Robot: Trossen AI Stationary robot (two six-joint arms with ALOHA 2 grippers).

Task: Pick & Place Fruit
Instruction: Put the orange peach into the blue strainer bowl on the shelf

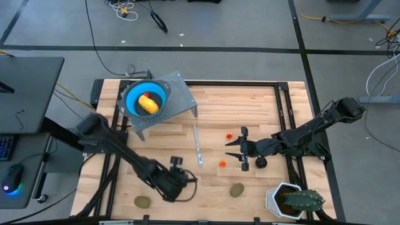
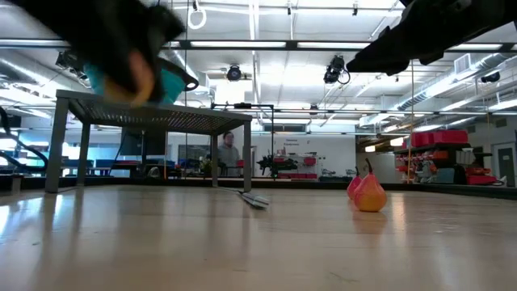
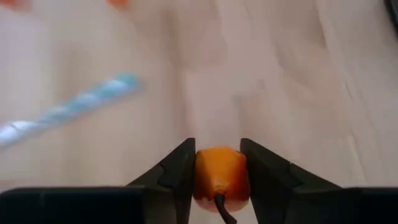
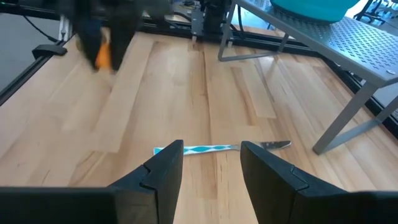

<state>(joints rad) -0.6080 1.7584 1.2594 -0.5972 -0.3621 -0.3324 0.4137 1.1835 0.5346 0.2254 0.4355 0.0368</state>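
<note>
My left gripper (image 1: 186,181) hangs above the table's near middle, shut on a small orange-red fruit (image 3: 219,177). The fruit also shows as an orange blur in the low view (image 2: 142,81) and the right wrist view (image 4: 102,53). A yellow fruit (image 1: 148,104) lies in a blue bowl (image 1: 134,95) on a grey perforated stand (image 1: 181,94). Two orange-red fruits (image 1: 229,134) (image 1: 222,163) and two olive kiwis (image 1: 142,202) (image 1: 237,190) rest on the wood. My right gripper (image 1: 232,149) stands open at mid-right, with nothing between its fingers (image 4: 163,168). My left gripper pinches the orange-red fruit by its two opposite sides (image 3: 202,177) between its two fingers (image 3: 177,171). The fingers slant down toward the table. The fruit is lifted clear of the wood, and its dark stem (image 3: 221,208) points back toward the wrist.
A thin silvery-blue knife (image 1: 197,145) lies on the table between the two grippers. A spiky green plant in a white pot (image 1: 294,201) stands at the near right corner. Bare wood stretches along the far right.
</note>
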